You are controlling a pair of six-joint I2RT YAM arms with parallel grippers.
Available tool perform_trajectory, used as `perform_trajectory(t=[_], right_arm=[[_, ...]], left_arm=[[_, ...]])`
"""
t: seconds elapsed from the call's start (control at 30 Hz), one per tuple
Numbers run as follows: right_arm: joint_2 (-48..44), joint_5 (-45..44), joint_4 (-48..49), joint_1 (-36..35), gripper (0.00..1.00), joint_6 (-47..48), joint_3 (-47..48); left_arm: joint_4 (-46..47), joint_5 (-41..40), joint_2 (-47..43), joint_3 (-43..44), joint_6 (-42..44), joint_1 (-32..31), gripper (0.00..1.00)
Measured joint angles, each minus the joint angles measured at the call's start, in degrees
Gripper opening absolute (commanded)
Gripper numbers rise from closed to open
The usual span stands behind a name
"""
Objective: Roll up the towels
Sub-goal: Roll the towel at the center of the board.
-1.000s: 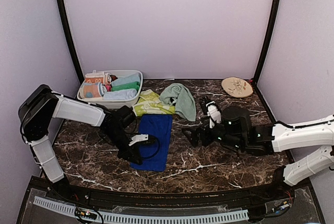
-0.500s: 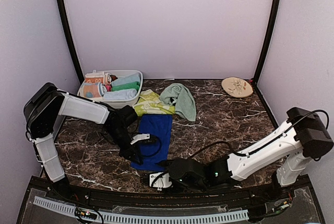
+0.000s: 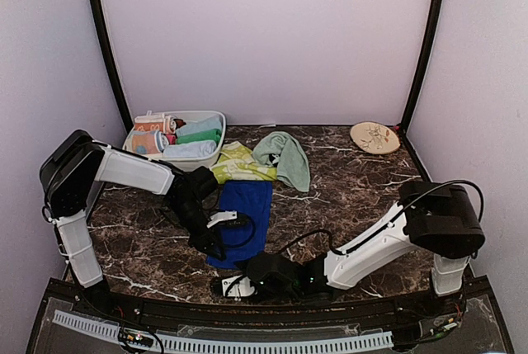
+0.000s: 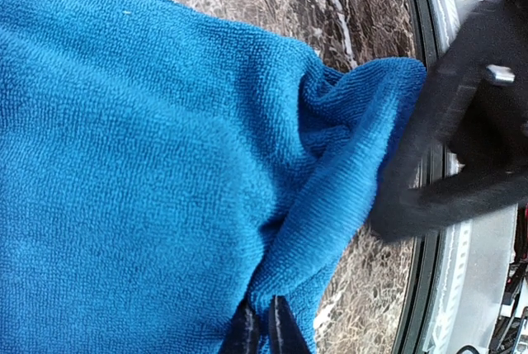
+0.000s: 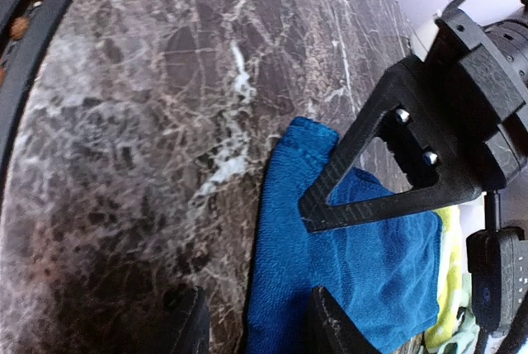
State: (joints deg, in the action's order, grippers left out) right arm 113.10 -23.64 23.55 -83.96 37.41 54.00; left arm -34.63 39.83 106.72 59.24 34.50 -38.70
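Pale lilac walls [image 3: 264,40] close in a dark marble table [image 3: 355,197] veined with white. A blue towel [image 3: 246,210] lies flat on the table's left half, its long side running from the back toward the front edge. Behind it, a yellow-green towel [image 3: 238,164] touches its far end, and a mint green towel [image 3: 285,158] lies crumpled just to the right of that one. A white basket [image 3: 213,119] holding rolled towels stands at the back left. A round beige plate [image 3: 374,137] sits well apart at the back right corner.

The left gripper [image 4: 257,333] reaches over the blue towel from the left. Its two fingertips are pressed together on the cloth at the near left corner, where a fold of the towel rises up to meet them.

The right gripper [image 5: 256,329] lies low over the table near the front edge, pointing toward the towel's near end. Its fingers stand partly apart, and the edge of the blue towel shows in the gap between them. They have hold of nothing.
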Motion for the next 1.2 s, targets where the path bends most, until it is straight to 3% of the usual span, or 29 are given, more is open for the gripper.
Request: perform_trajectory(t=[0.2, 0.4, 0.67, 0.87, 1.0, 1.2], right_arm=[[1.4, 1.3, 0.3, 2.4, 0.19, -3.8, 0.7], [1.3, 5.7, -2.9, 4.5, 0.09, -11.3, 2.0], [-1.5, 20.0, -9.5, 10.8, 0.0, -26.4, 3.6], [-1.4, 40.9, -10.2, 20.6, 0.0, -43.2, 4.5], [1.0, 53.4, -6.9, 25.7, 0.0, -54.6, 4.6], [4.9, 63.2, -6.4, 26.7, 0.0, -64.6, 7.2]], left_arm=[[-0.8, 1.7, -0.5, -0.3, 1.9, 0.9, 0.35], [-0.8, 4.6, -6.2, -4.5, 5.5, 6.7, 0.52], [0.0, 4.3, -17.9, -8.9, 10.2, 11.6, 0.53], [0.5, 3.8, -26.0, -11.1, 13.2, 10.9, 0.53], [3.1, 0.6, -26.4, -13.1, 13.8, 5.8, 0.53], [8.3, -4.1, -25.3, -15.4, 13.5, -2.4, 0.52]])
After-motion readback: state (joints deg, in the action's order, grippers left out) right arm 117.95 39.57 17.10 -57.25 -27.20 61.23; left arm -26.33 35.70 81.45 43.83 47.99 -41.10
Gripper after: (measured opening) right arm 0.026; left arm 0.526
